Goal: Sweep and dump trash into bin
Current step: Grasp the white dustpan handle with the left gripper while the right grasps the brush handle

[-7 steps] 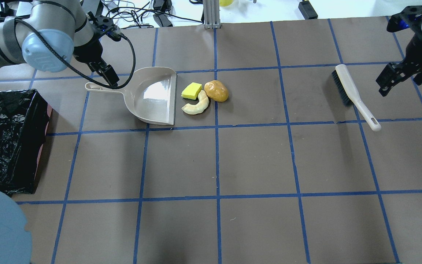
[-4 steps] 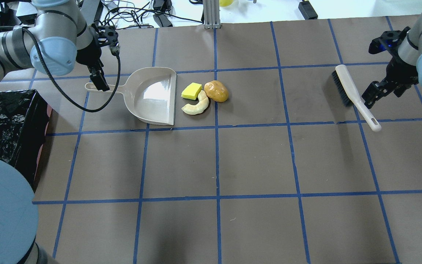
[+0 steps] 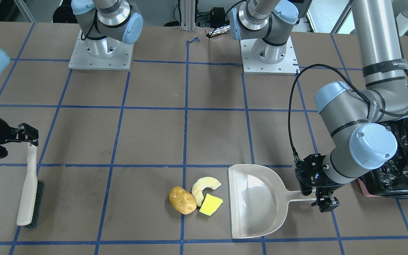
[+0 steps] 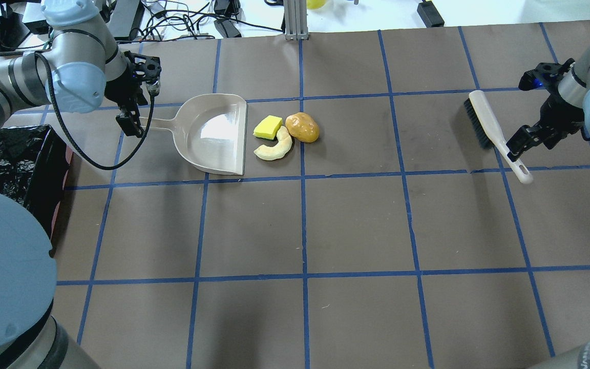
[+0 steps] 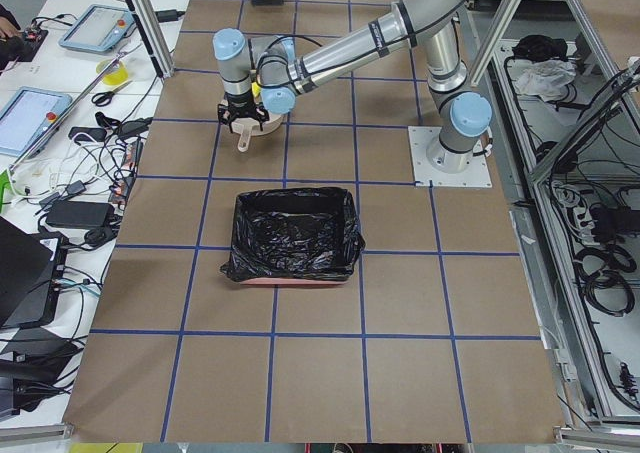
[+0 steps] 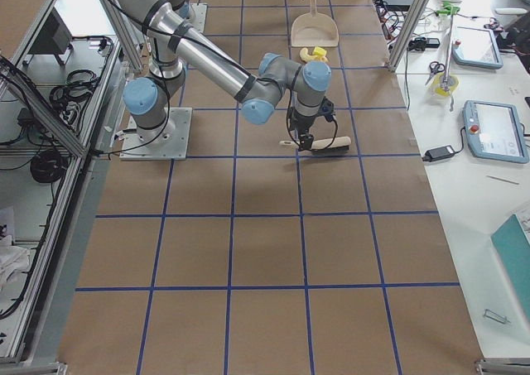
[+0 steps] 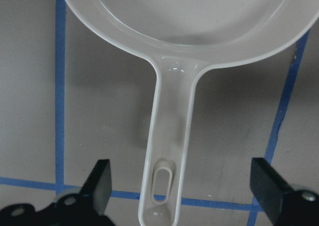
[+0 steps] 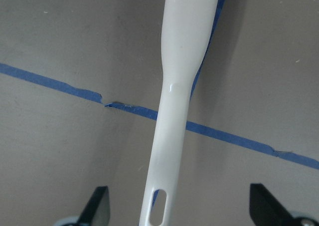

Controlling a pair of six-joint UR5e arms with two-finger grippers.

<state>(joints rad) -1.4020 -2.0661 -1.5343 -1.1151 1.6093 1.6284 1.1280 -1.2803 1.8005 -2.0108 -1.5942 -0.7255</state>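
Trash: you have three small pieces in a tight cluster on the brown paper-covered table (image 4: 356, 225) with its blue tape grid: a golden-brown potato-like lump (image 4: 302, 127), a pale curved crescent piece (image 4: 276, 147) and a bright yellow sponge-like wedge (image 4: 268, 126). The wedge leans against the crescent, and the lump sits at the crescent's other side.
Position: you will find the cluster just beside the straight open lip of the beige plastic dustpan (image 4: 213, 133), none of it inside the pan.
Bin: the pink-based box lined with a crinkly black plastic bag (image 5: 295, 235) stands at the robot's left end of the table, well apart from the trash, beyond the dustpan's handle end.
Left gripper (image 7: 182, 186): you see its fingers spread wide, one on each side of the dustpan handle's end, with a gap on both sides.
Right gripper (image 8: 179, 206): its fingers are also apart, straddling the slotted end of the handle of the white brush with dark bristles (image 4: 494, 133), which lies flat, well apart from the trash.
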